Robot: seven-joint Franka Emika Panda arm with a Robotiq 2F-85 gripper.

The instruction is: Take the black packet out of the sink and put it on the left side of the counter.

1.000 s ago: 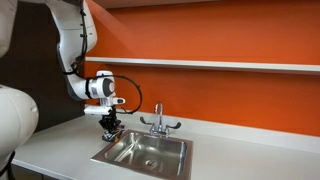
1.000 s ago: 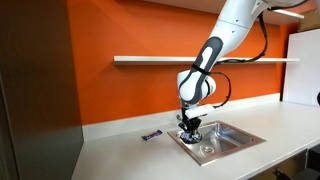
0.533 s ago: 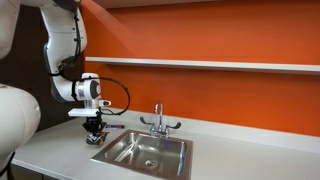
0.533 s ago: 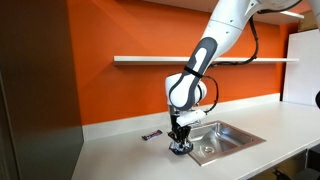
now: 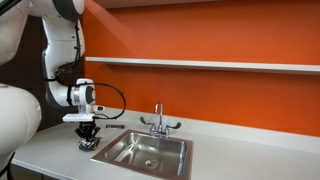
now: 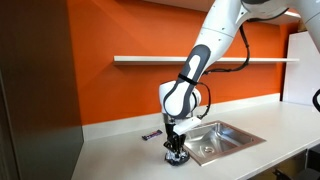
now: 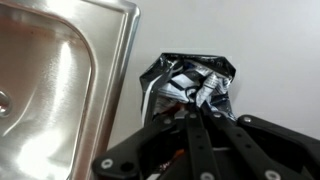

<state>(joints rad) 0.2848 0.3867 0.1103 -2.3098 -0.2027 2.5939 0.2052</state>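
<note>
Clears the sink (image 7: 60, 80) and hangs low over the bench (image 7: 275, 60) just left of it, gripper (image 7: 190, 108) clamped on the packet (image 7: 200, 78), ready to release.

White counter (image 6: 112, 152), inset sink (image 6: 228, 140), dark wrapper (image 6: 151, 136) (near wall)
</note>
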